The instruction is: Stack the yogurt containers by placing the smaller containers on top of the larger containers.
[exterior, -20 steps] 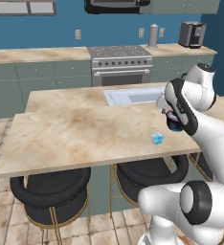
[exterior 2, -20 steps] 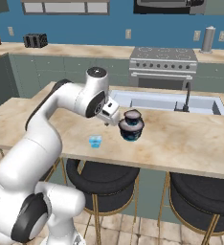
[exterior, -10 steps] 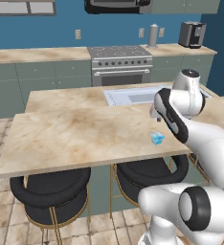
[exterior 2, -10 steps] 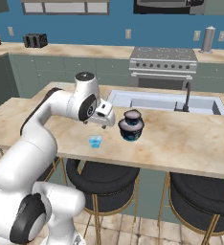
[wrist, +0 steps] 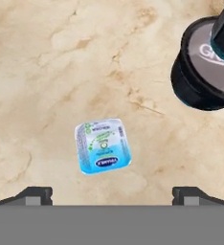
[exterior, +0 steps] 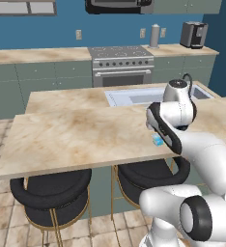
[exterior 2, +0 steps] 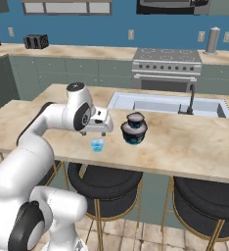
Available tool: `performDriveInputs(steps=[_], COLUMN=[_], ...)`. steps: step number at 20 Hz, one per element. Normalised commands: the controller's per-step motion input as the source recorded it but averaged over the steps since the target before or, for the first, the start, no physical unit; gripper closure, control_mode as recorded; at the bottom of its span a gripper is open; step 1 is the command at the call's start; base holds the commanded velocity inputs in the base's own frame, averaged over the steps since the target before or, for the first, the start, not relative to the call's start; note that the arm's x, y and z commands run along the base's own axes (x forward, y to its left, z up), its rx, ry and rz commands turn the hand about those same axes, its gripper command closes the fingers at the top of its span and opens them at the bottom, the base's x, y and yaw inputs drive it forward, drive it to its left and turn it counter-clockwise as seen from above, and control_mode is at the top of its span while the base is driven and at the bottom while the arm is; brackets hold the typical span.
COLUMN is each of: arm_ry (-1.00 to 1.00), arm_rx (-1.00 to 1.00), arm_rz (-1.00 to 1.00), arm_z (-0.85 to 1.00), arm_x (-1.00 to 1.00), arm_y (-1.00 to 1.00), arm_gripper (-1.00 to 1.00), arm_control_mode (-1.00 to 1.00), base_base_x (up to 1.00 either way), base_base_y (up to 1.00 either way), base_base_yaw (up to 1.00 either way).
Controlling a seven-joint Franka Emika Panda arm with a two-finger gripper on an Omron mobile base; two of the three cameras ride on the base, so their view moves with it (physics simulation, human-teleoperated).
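The smaller container, a tiny cyan yogurt cup point(wrist: 103, 146) with a whitish printed lid, stands on the marble island counter point(exterior 2: 194, 142). It also shows near the counter's front edge point(exterior 2: 97, 144) and half behind my forearm point(exterior: 157, 140). My gripper point(wrist: 112, 194) hangs open just above it point(exterior 2: 98, 133), with one fingertip out to each side of the cup and nothing between them. The larger container, a squat dark navy tub point(exterior 2: 134, 134), stands a short way to the cup's right point(wrist: 200, 72). A smaller dark cup point(exterior 2: 135, 119) sits on top of the tub.
A sink point(exterior 2: 168, 105) with a black faucet point(exterior 2: 190, 100) is set into the island behind the tub. Black stools point(exterior 2: 106, 184) stand under the counter's front edge. A stove point(exterior 2: 166, 68) lines the back wall.
My hand has swung away from the navy tub toward the cyan cup and dropped a little lower over it. The jaws stayed open. The cup and the tub have not moved.
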Motion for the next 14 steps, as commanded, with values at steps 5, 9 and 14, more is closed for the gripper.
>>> performDriveInputs(steps=[5,9,14], arm_ry=[0.03,0.03,0.02], arm_rx=[-0.09,-0.06,-0.03], arm_rz=[0.11,0.09,0.06], arm_z=[-0.29,-0.28,-0.20], arm_x=[0.09,0.19,0.25], arm_y=[0.00,0.00,0.00], arm_gripper=[-1.00,-1.00,-1.00], arm_control_mode=[-1.00,-1.00,-1.00], base_base_x=[0.00,0.00,0.00], base_base_y=[0.00,0.00,0.00], base_base_yaw=[0.00,0.00,0.00])
